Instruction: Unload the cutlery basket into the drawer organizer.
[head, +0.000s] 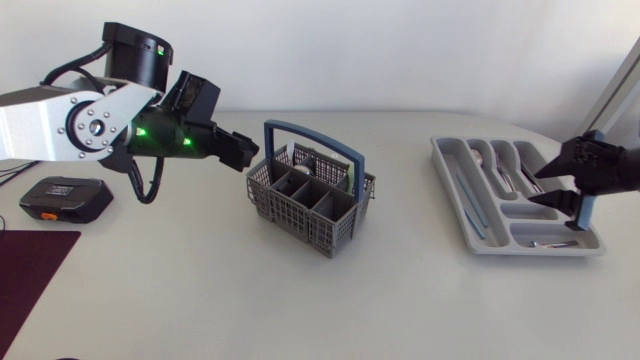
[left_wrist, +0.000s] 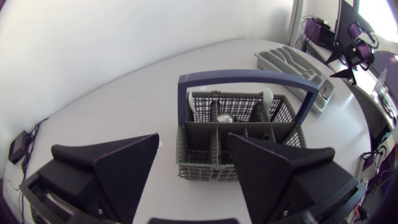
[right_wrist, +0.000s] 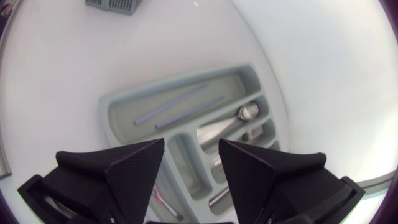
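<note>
Nearest the front edge, at the left, a dark purple mat (head: 30, 270) is seen on the white table (head: 200, 290); just behind it a black box (head: 65, 198) with an orange mark is laid, its print too small to be read. Further in, mid-table, the grey cutlery basket (head: 305, 205) is stood upright, its long axis running left to right, the right end slanted slightly frontward; the blue-grey handle (head: 310, 133) is arched along that axis. In the left wrist view its far compartments are seen to hold cutlery stood on end, among it a shiny spoon (left_wrist: 226, 117), bowl upward. The left gripper (head: 250, 152) is held wide open just beside the basket's left end, with nothing gripped. Well apart, at the right, the pale grey drawer organizer (head: 445, 165) is laid with its long axis running near to far; two thin lilac sticks (right_wrist: 171, 107) are laid lengthwise in its long outer compartment, and spoons (head: 482, 155) in the neighbouring ones, bowls at the far end. The right gripper (head: 548, 187) is held above the organizer's right side, fingers spread, nothing between them.
</note>
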